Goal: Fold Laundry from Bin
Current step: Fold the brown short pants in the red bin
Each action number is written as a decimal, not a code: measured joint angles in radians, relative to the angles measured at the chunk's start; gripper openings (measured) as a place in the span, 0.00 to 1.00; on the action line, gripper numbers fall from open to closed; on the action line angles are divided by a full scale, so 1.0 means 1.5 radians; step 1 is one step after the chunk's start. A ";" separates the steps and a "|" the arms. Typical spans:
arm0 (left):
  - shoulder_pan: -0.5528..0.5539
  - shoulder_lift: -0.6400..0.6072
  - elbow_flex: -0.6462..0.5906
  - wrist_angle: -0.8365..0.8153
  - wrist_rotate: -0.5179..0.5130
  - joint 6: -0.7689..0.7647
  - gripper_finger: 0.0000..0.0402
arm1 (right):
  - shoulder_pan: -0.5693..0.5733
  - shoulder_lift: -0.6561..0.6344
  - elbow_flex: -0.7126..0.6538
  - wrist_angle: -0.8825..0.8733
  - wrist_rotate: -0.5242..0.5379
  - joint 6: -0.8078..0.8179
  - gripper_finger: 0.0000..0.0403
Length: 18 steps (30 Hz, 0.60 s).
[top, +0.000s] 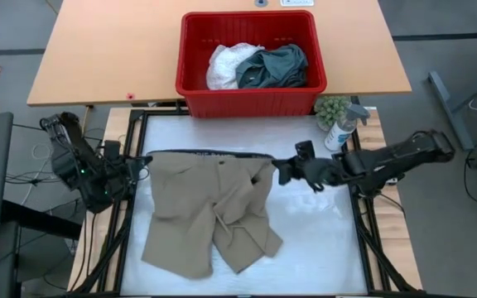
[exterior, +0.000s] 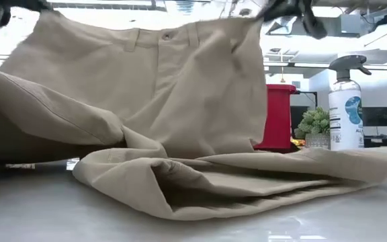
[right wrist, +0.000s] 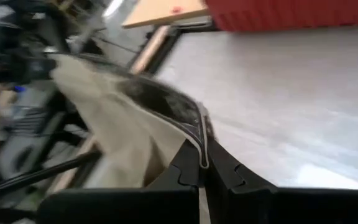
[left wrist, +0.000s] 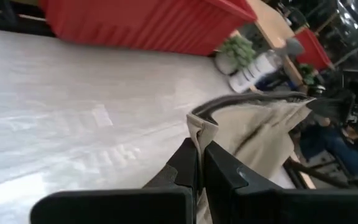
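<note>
Beige-khaki shorts [top: 209,211] hang by their waistband between my two grippers, the legs lying on the white table top [top: 321,240]. My left gripper [top: 142,165] is shut on the waistband's left end, my right gripper [top: 278,171] on its right end. In the low view the shorts [exterior: 166,87] hang like a curtain with the legs [exterior: 247,178] bunched on the table. The red bin [top: 251,62] stands on the wooden table beyond, holding a white garment [top: 226,62] and a dark teal-green one [top: 273,66]. My left gripper pinches the waistband's left corner [left wrist: 197,127] between its two fingers, coming level from the table's left. The waistband is lifted and runs taut toward the other gripper. My right gripper pinches the waistband's right end [right wrist: 199,134] between its two fingers, coming level from the table's right. The cloth edge stands up between the fingers, lifted off the table, the shorts hanging below.
A spray bottle [top: 340,128] and a small green plant [top: 331,109] stand at the table's far right corner, near my right arm. Black frame rails [top: 371,240] run along the table's sides. The bin's near wall [top: 251,103] borders the far edge.
</note>
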 joint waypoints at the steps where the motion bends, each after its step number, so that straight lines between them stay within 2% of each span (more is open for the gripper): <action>1: 0.008 -0.018 -0.019 0.000 -0.001 -0.001 0.00 | -0.018 0.001 -0.007 0.003 -0.013 -0.012 0.07; 8: 0.078 -0.124 -0.116 -0.003 -0.060 0.011 0.00 | -0.158 0.023 -0.028 0.011 -0.081 -0.095 0.07; 10: 0.103 -0.145 -0.134 -0.003 -0.068 0.019 0.00 | -0.201 0.030 -0.028 0.012 -0.106 -0.123 0.10; 15: 0.172 -0.164 -0.175 -0.010 -0.099 0.031 0.00 | -0.284 0.048 -0.027 0.041 -0.172 -0.170 0.15; 18: 0.192 -0.162 -0.184 0.001 -0.102 0.098 0.04 | -0.312 0.055 -0.029 0.057 -0.208 -0.202 0.18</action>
